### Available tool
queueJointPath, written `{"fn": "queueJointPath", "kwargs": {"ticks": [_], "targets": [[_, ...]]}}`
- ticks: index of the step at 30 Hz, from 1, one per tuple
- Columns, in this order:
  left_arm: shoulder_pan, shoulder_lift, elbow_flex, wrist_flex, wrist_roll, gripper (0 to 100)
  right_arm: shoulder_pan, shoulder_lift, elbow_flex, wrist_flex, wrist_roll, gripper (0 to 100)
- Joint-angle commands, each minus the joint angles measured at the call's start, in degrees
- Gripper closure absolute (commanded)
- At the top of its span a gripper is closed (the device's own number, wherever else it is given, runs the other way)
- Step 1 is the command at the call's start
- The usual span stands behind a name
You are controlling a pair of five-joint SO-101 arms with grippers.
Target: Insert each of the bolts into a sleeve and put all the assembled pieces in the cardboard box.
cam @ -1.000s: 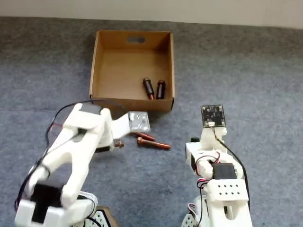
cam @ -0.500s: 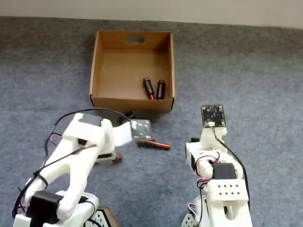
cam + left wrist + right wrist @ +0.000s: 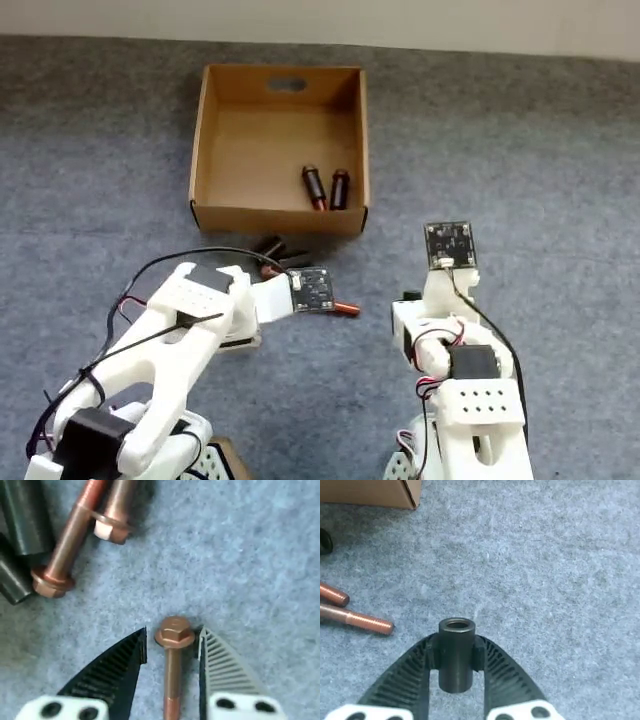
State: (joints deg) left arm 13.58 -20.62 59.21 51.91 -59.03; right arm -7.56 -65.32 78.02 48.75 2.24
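High view, box: We saw the cardboard box [image 3: 200, 140] at the far side of the grey surface [image 3: 560, 180], with two assembled pieces [image 3: 315, 186] lying by its near wall.
High view, arms: The left arm [image 3: 190, 330] hung over the loose parts just in front of the box. The right arm [image 3: 455, 350] stood well apart, with bare surface all round it.
Left wrist view, fingers: The left fingers [image 3: 115, 665] were apart, straddling a bolt [image 3: 172, 675] that lay flat on the surface. We judged they were lined up to close on its shank.
Left wrist view, neighbours: Two loose bolts [image 3: 65, 550] and the spare sleeves [image 3: 25, 515] lay near, yet clear of the fingertips, so there was room to close.
Right wrist view, fingers: The right fingers [image 3: 405, 680] were clamped on a sleeve [image 3: 456, 665], its open bore facing away from the wrist. We took that as offered for a bolt.
Right wrist view, room: The box corner lay well off and two bolt ends were near one side, with open surface ahead.
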Motion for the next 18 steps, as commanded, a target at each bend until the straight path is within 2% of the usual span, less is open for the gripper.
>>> {"fn": "queueJointPath", "kwargs": {"ticks": [1, 3, 6, 11, 13, 18], "targets": [[0.5, -1.1, 0.0, -2.0, 0.7, 90, -0.1, -0.9, -0.6, -1.1, -0.4, 99.3], [0.4, -1.4, 0.0, -2.0, 0.7, 99, -0.1, -0.9, -0.6, -1.1, -0.4, 99.3], [0.4, -1.5, 0.0, -2.0, 2.6, 97, -0.1, -0.9, -0.5, -1.1, -0.4, 99.3], [0.4, -1.6, -1.4, -1.5, 6.7, 99, -0.1, -0.9, -0.5, -1.1, -0.5, 99.3], [0.4, -1.7, -3.4, 1.9, 6.7, 99, -0.1, -0.9, -0.5, -1.1, -0.5, 99.3], [0.4, -1.7, -13.3, 16.5, 6.7, 99, -0.1, -0.9, -0.5, -1.1, -0.5, 99.3]]}}
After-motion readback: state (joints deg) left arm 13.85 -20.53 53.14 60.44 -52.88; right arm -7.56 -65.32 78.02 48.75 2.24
